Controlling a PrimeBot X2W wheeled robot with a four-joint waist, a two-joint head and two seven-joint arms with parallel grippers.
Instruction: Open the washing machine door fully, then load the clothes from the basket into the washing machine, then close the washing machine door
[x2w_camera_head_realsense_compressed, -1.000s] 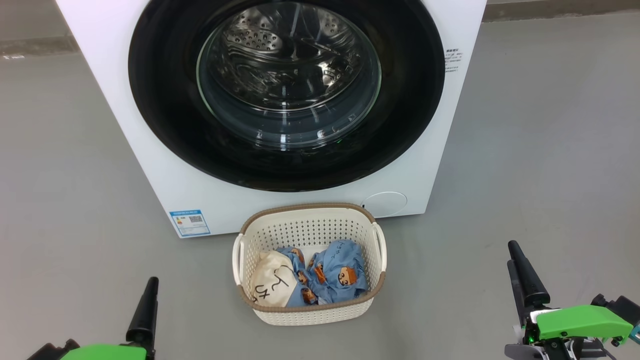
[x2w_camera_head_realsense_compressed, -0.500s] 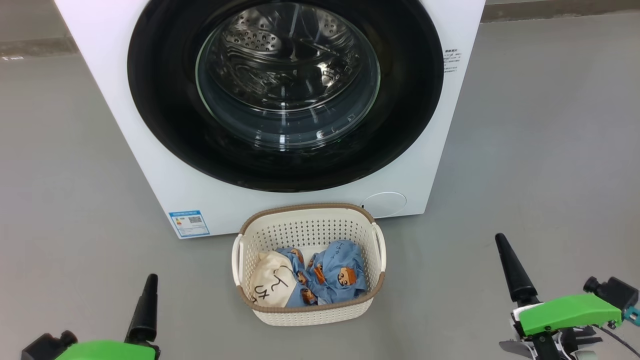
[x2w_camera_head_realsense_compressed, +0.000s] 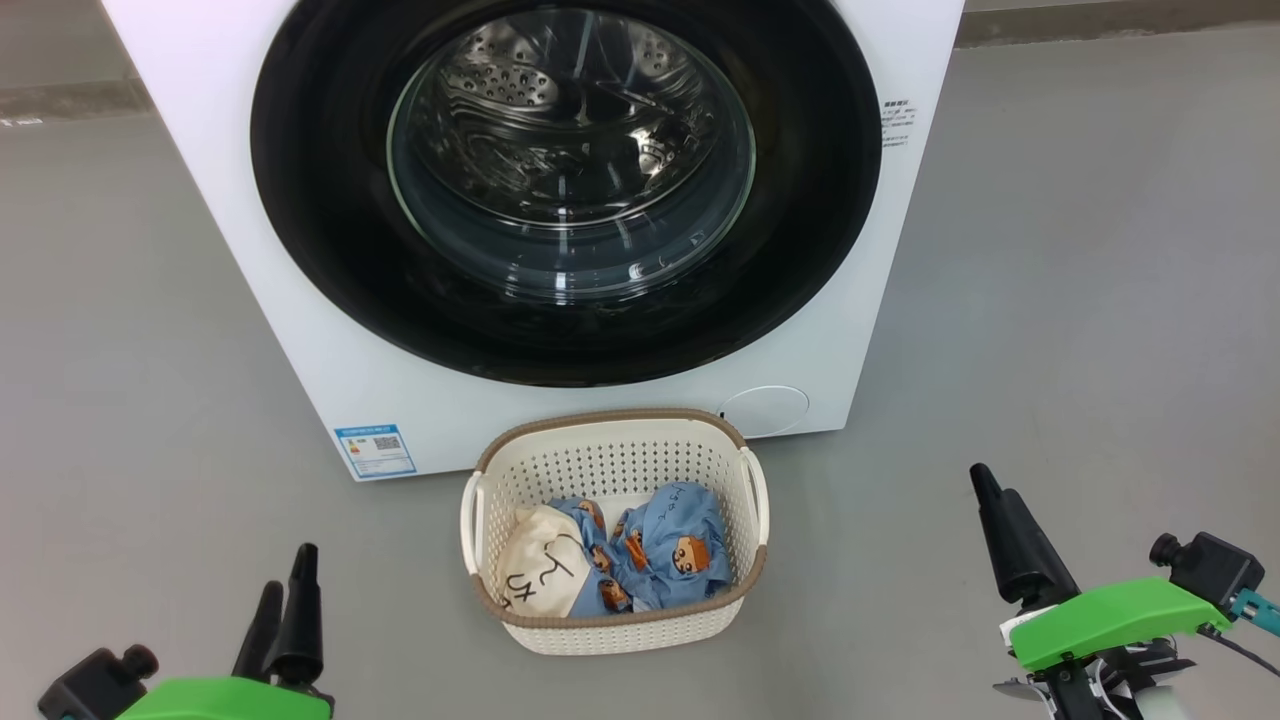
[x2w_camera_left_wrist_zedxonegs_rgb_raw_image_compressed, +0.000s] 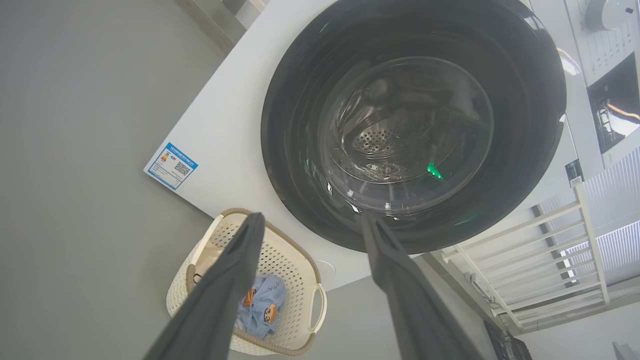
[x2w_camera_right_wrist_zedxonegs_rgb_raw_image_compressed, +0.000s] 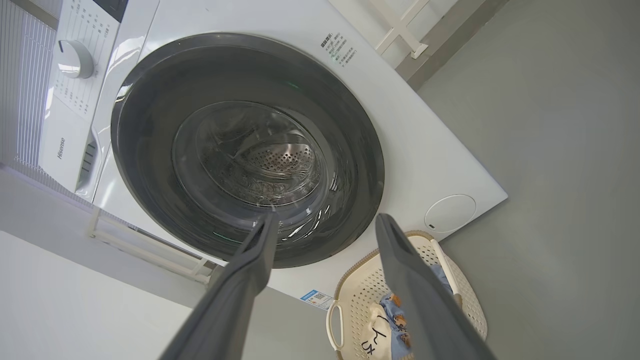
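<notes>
The washing machine (x2w_camera_head_realsense_compressed: 450, 420) is a white front-loader, and the washing machine door (x2w_camera_head_realsense_compressed: 300, 200), with its wide black rim and glass centre, lies flat against its front. Before it on the floor stands the basket (x2w_camera_head_realsense_compressed: 620, 462), holding the clothes: light-blue printed garments (x2w_camera_head_realsense_compressed: 670, 550) and a cream piece (x2w_camera_head_realsense_compressed: 540, 575). My left gripper (x2w_camera_head_realsense_compressed: 288, 567) is open at the lower left, short of the basket. My right gripper (x2w_camera_head_realsense_compressed: 990, 482) is open at the lower right, well clear of the basket. Both wrist views look between open fingers (x2w_camera_left_wrist_zedxonegs_rgb_raw_image_compressed: 235, 270) (x2w_camera_right_wrist_zedxonegs_rgb_raw_image_compressed: 405, 270) at the door (x2w_camera_left_wrist_zedxonegs_rgb_raw_image_compressed: 290, 125) (x2w_camera_right_wrist_zedxonegs_rgb_raw_image_compressed: 150, 150) and basket (x2w_camera_left_wrist_zedxonegs_rgb_raw_image_compressed: 280, 260) (x2w_camera_right_wrist_zedxonegs_rgb_raw_image_compressed: 370, 285).
Grey floor lies around the machine and basket. A blue label sticker (x2w_camera_head_realsense_compressed: 376, 450) and a round white flap (x2w_camera_head_realsense_compressed: 765, 410) sit low on the machine's front. A white rack (x2w_camera_left_wrist_zedxonegs_rgb_raw_image_compressed: 525, 250) stands beside the machine. The control knob (x2w_camera_right_wrist_zedxonegs_rgb_raw_image_compressed: 75, 59) is on top.
My right gripper has turned. My left gripper has turned so both fingers show. The head camera has shifted slightly.
</notes>
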